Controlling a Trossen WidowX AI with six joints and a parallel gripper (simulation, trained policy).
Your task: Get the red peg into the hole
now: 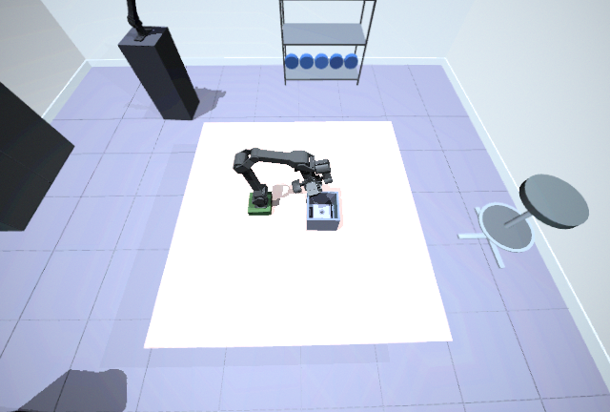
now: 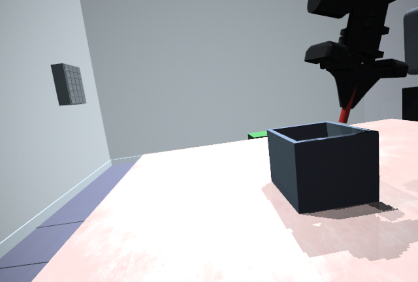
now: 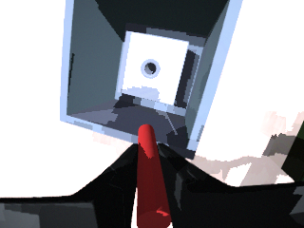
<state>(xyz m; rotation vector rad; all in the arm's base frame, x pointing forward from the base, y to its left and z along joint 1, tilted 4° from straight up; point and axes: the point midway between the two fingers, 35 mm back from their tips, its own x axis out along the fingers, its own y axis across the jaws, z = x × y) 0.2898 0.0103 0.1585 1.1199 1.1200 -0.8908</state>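
My gripper (image 2: pixel 346 106) (image 3: pixel 147 148) is shut on the red peg (image 2: pixel 344 114) (image 3: pixel 151 190), which sticks out past the fingertips and leans a little in the exterior view. The peg's free end is above the rim level of the open blue-grey box (image 2: pixel 337 174) (image 3: pixel 67 66) (image 1: pixel 323 225), near one wall's rim in the wrist view. The white plate (image 3: pixel 163 52) (image 1: pixel 315 213) lies at the box bottom. Its round hole (image 3: pixel 150 68) shows in the wrist view, empty, farther into the box than the peg tip. In the top view the peg is hidden.
The arm's green base (image 1: pixel 253 211) (image 2: pixel 257 134) stands left of the box in the top view. The box walls stand upright all round the plate. A shelf rack (image 1: pixel 322 32), a stool (image 1: pixel 554 200) and a pedestal (image 1: pixel 160 77) with another arm stand off the white mat (image 1: pixel 295 298).
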